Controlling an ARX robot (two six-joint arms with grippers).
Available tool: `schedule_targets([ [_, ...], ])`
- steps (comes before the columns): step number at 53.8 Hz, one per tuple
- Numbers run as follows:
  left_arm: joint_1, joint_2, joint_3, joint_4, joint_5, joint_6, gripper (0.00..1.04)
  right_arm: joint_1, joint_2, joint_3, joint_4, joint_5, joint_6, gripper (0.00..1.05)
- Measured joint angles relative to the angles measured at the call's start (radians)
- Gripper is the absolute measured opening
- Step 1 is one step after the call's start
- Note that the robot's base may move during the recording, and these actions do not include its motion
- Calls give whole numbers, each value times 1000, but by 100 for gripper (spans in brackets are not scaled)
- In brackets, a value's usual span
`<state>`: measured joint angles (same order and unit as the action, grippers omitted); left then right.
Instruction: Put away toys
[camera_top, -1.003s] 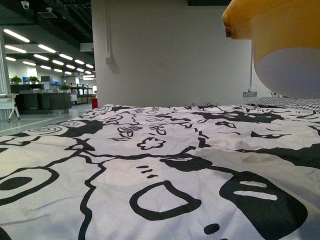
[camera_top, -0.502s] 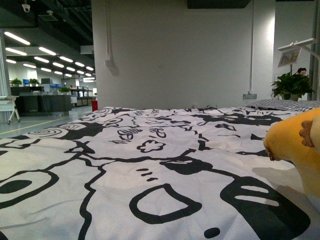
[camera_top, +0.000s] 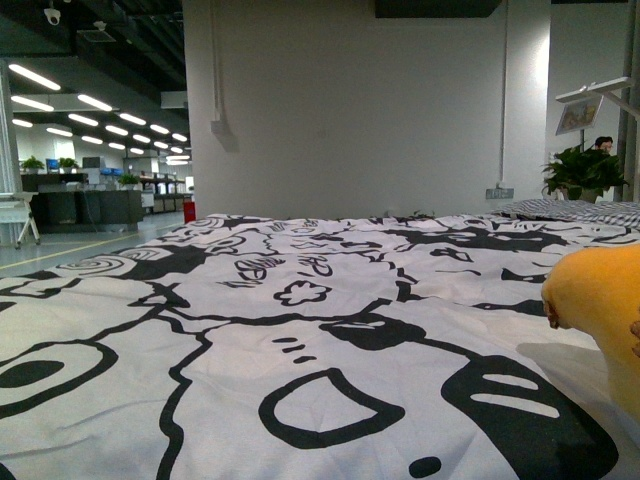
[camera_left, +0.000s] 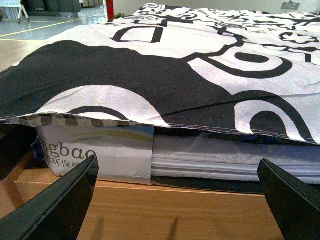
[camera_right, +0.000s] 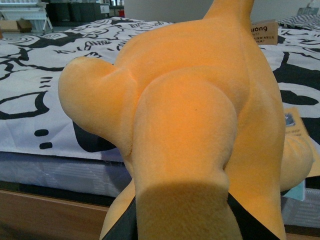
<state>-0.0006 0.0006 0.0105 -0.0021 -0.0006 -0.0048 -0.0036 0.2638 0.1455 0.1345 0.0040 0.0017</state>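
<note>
The orange-yellow plush toy (camera_right: 200, 115) fills the right wrist view, and my right gripper (camera_right: 182, 220) is shut on its lower part, dark fingers showing on both sides. A paper tag (camera_right: 264, 32) hangs at its far end. In the front view only an orange bulge of the plush toy (camera_top: 600, 300) shows at the right edge, low over the bedspread. My left gripper (camera_left: 180, 200) stands open with nothing between its fingers (camera_left: 60, 205), facing the side of the bed just above a wooden board (camera_left: 165, 210).
A black-and-white patterned bedspread (camera_top: 300, 330) covers the bed. Under its hanging edge lie a white mattress side (camera_left: 210, 162) and a printed bag (camera_left: 95, 150). A potted plant (camera_top: 583, 172) and a lamp (camera_top: 600, 95) stand at the far right. A white wall (camera_top: 350, 110) stands behind.
The plush toy dropped from the upper right corner of the front view to low at the right edge, and has since slid a little further right.
</note>
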Motion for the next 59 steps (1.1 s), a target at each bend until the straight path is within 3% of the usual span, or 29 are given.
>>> schedule_targets([
  [16,0,0,0,0,0,0,99,0,-68,-53,-6,0,0,18],
  [24,0,0,0,0,0,0,99,0,-194,-68,-129,0,-1,18],
  [59,0,0,0,0,0,0,99,0,-261,-129,-128,0,-2,18],
])
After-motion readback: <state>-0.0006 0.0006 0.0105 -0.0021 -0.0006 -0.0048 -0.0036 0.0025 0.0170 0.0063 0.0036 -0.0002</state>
